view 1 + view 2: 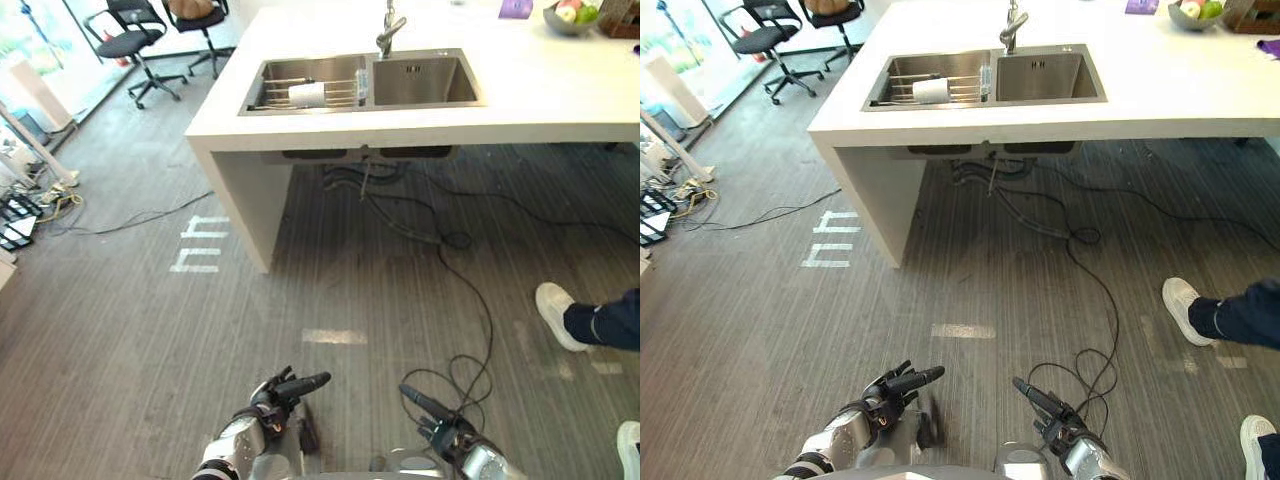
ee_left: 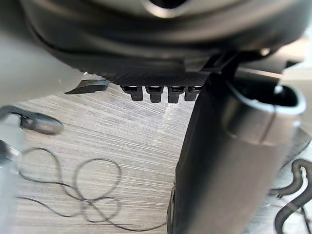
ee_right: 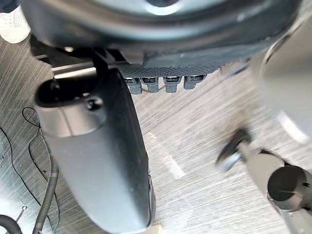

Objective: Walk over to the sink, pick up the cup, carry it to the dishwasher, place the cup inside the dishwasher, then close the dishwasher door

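The white cup lies on its side on a thin wire rack in the left bowl of the shiny steel sink; its long side runs left to right, along the rack bars; I cannot tell which end is the open one. The sink sits in a smooth white counter; a bent metal tap stands behind it. The dark left hand and right hand hang low over the grey floor, well apart from the cup; their fingers are loose and hold nothing. The eye views show the sink and a person's white shoe; the wrist views show the floor's fine lines up close.
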